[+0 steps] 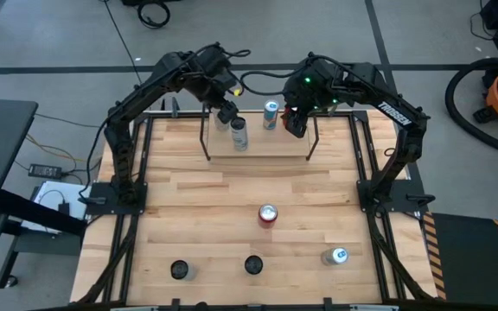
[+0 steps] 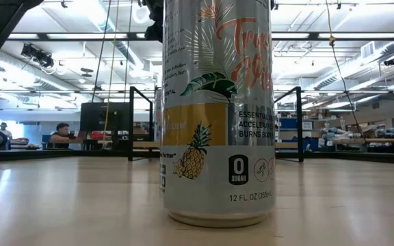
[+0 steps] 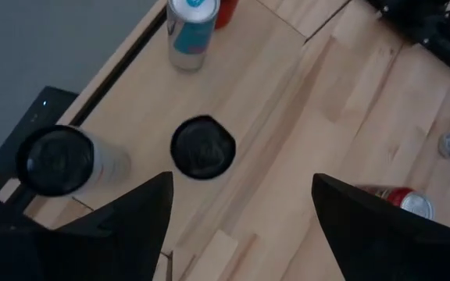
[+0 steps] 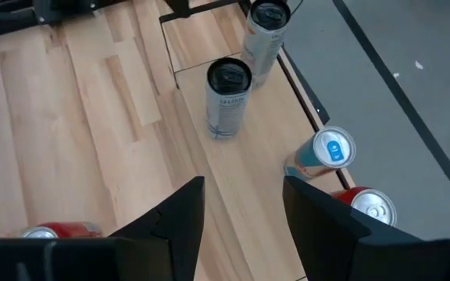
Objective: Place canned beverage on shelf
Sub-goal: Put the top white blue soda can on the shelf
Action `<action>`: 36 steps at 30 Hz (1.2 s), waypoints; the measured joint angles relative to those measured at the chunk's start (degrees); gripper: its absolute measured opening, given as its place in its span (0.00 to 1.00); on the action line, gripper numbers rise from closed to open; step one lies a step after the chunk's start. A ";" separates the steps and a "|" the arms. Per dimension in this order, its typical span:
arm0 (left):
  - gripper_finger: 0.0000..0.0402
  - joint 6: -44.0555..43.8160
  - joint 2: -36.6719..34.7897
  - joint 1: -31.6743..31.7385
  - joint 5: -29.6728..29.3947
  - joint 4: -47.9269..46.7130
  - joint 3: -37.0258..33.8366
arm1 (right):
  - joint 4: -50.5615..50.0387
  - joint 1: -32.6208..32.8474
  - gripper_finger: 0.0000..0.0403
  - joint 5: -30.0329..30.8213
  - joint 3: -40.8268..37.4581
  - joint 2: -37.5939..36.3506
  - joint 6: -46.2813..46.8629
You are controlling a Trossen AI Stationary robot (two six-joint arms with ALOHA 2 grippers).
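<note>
Counting from the high view: the shelf (image 1: 275, 144) sits at the far edge of the worktop (image 1: 188, 199). A dark-topped silver can (image 1: 239, 134) and a teal can (image 1: 271, 114) are already on its board. The left gripper (image 1: 227, 112) and right gripper (image 1: 295, 123) both hover over the shelf. Four cans are not yet shelved: a red worktop can (image 1: 268, 214), two black-topped cans (image 1: 180, 269) (image 1: 253, 264) and a blue-and-white can (image 1: 339, 256) near the front edge. Low view: a pineapple-print can (image 2: 217, 109) fills the shot, upright on the worktop; which of the front cans it is I can't tell. Left wrist view: left jaws apart and clamped on nothing, looking down on the shelf, where a second dark-topped can (image 3: 53, 160) stands beside the first. Right wrist view: right jaws apart with bare wood between them, also empty; a red shelf can (image 4: 366, 204) stands just beside the teal one. My read: four cans placed, four left, no can in hand, so roughly halfway and between placements.
</note>
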 joint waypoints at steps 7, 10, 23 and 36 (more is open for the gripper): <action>0.76 1.32 0.02 -0.09 -0.13 -3.41 -0.04 | 0.05 -0.10 0.52 0.23 0.00 0.00 0.45; 0.76 1.61 -0.12 -0.09 -0.14 -3.61 -0.04 | 0.87 -0.20 0.59 0.73 0.02 0.33 0.44; 0.76 3.57 -6.26 -0.92 -0.22 -6.26 -0.08 | 25.19 -0.31 0.74 -4.51 -8.62 3.49 -11.38; 0.76 3.58 -13.48 -2.62 -1.07 -7.66 -0.08 | 49.19 -1.71 0.73 -5.68 -28.98 4.81 -18.25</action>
